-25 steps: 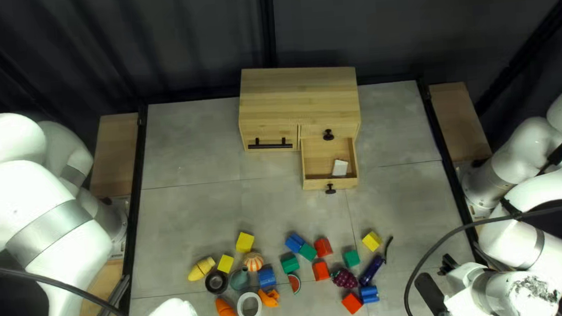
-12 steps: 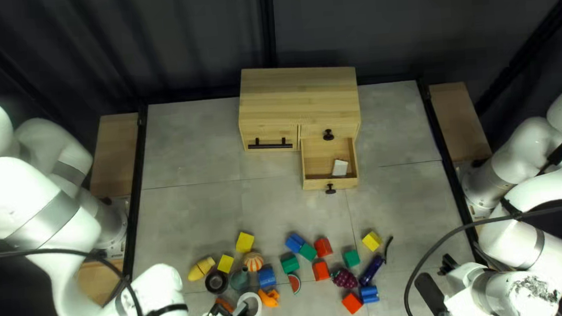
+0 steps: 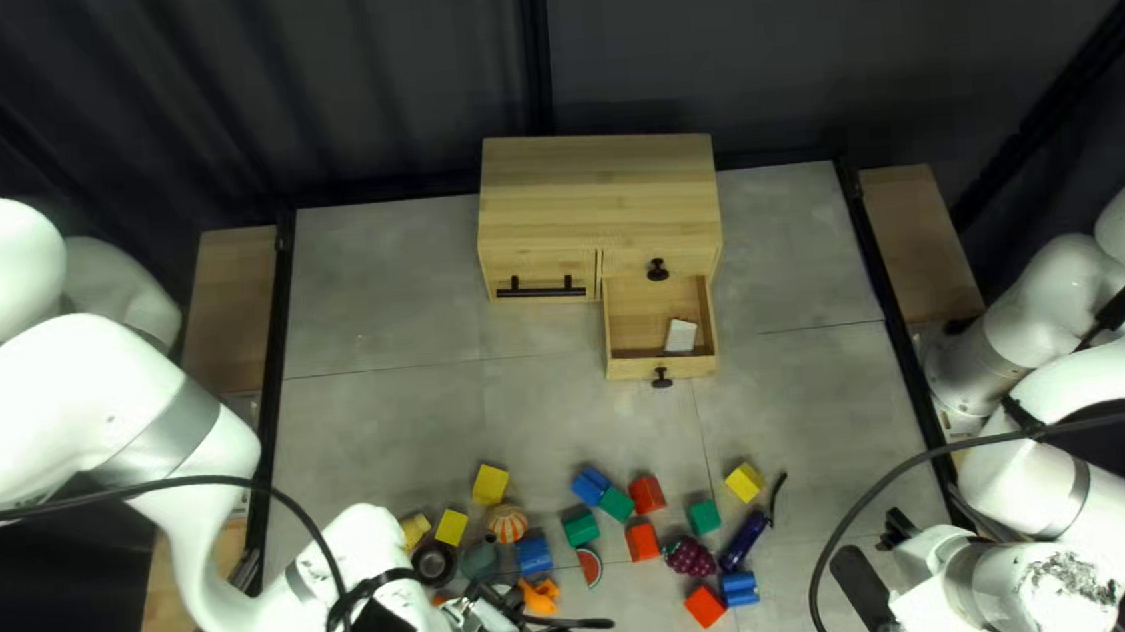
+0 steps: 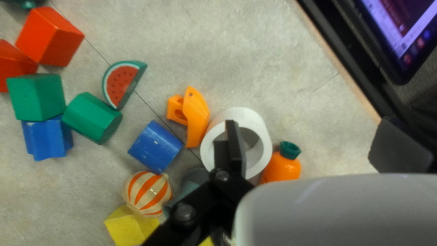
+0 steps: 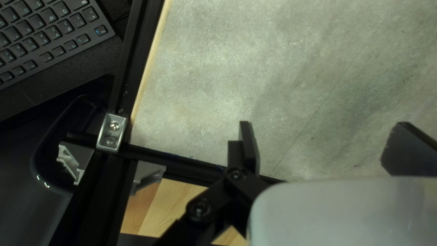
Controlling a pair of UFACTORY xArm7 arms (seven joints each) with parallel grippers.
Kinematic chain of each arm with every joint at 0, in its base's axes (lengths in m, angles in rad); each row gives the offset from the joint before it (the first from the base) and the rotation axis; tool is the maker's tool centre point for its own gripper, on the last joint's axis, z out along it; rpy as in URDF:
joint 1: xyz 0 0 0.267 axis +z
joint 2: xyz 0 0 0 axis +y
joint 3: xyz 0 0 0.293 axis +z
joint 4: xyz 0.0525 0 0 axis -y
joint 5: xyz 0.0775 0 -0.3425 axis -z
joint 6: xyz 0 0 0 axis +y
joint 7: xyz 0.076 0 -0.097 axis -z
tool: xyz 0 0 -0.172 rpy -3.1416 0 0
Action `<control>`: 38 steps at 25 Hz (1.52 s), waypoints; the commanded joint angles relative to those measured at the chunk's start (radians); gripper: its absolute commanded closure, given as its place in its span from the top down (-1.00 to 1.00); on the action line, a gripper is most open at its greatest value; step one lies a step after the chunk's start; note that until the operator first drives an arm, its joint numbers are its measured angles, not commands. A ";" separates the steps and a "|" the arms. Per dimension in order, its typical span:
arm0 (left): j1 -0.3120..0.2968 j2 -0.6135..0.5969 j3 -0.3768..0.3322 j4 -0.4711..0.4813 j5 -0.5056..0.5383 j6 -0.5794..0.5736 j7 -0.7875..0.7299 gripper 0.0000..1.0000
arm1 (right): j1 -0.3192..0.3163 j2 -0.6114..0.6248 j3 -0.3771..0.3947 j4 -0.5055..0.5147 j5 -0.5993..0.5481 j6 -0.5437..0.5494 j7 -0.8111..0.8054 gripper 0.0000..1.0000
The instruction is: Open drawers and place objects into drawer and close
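Okay, my left pincer stands wide, one finger overlapping the white ring in its wrist view; orange carrot just beside that. Well apart: pulled-out drawer, white block inside. My right pincer: wide too.

Free passage between drawer and blocks

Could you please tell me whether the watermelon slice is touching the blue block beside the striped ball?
Apart. The left wrist view shows a strip of grey tabletop between the watermelon slice and the blue block.
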 commanded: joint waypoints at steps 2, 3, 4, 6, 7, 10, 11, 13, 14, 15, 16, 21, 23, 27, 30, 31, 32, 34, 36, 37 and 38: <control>0.017 0.049 0.015 0.020 -0.003 -0.002 0.019 1.00 | 0.000 0.000 0.000 0.000 0.000 0.000 0.000 1.00; 0.018 0.056 0.017 0.023 -0.003 -0.003 0.020 1.00 | 0.000 0.000 0.000 0.000 0.000 0.000 0.000 1.00; 0.021 0.068 0.019 0.026 -0.005 -0.007 0.022 1.00 | 0.000 0.000 0.000 0.000 0.000 0.000 0.000 1.00; 0.024 0.077 0.022 0.026 -0.008 -0.013 0.022 1.00 | 0.000 0.000 0.000 0.000 0.000 0.000 0.000 1.00; 0.027 0.082 0.023 0.021 -0.011 -0.023 0.021 1.00 | 0.000 0.000 0.000 0.000 0.000 0.000 0.000 1.00; 0.033 0.087 0.025 0.013 -0.019 -0.038 0.021 1.00 | 0.000 0.000 0.000 0.000 0.000 0.000 0.000 1.00; 0.034 0.087 0.024 0.012 -0.023 -0.040 0.020 1.00 | 0.000 0.000 0.000 0.000 0.000 0.000 0.000 1.00; 0.036 0.088 0.023 0.009 -0.029 -0.043 0.018 1.00 | 0.000 0.000 0.000 0.000 0.000 0.000 0.000 1.00; 0.039 0.088 0.023 0.005 -0.036 -0.048 0.016 1.00 | 0.000 0.000 0.000 0.000 0.000 0.000 0.000 1.00; 0.043 0.085 0.024 -0.003 -0.043 -0.057 0.012 1.00 | 0.000 0.000 0.000 0.000 0.000 0.000 0.000 1.00; 0.045 0.083 0.025 -0.007 -0.048 -0.061 0.009 1.00 | 0.000 0.000 0.000 0.000 0.000 0.000 0.000 1.00; 0.042 0.080 0.037 -0.015 -0.066 -0.075 -0.060 1.00 | 0.000 0.000 0.000 0.000 0.000 0.000 0.000 1.00; 0.037 0.087 0.046 -0.004 -0.064 -0.066 -0.096 1.00 | 0.000 0.000 0.000 0.000 0.000 0.000 0.000 1.00; 0.033 0.077 0.060 -0.017 -0.064 -0.066 -0.160 1.00 | 0.000 0.000 0.000 0.000 0.000 0.000 0.000 1.00; 0.025 0.079 0.068 -0.031 -0.057 -0.083 -0.198 1.00 | 0.000 0.000 0.000 0.000 0.000 0.000 0.000 1.00; 0.024 0.079 0.069 -0.034 -0.055 -0.088 -0.206 1.00 | 0.000 0.000 0.000 0.000 0.000 0.000 0.000 1.00; 0.021 0.080 0.073 -0.041 -0.051 -0.101 -0.220 1.00 | 0.000 0.000 0.000 0.000 0.000 0.000 0.000 1.00; 0.016 0.081 0.079 -0.047 -0.044 -0.112 -0.240 1.00 | 0.000 0.000 0.000 0.000 0.000 0.000 0.000 1.00; 0.014 0.080 0.080 -0.052 -0.042 -0.115 -0.250 1.00 | 0.000 0.000 0.000 0.000 0.000 0.000 0.000 1.00; 0.013 0.077 0.080 -0.056 -0.042 -0.117 -0.254 1.00 | 0.000 0.000 0.000 0.000 0.000 0.000 0.000 1.00; 0.014 0.076 0.080 -0.058 -0.043 -0.117 -0.254 1.00 | 0.000 0.000 0.000 0.000 0.000 0.000 0.000 1.00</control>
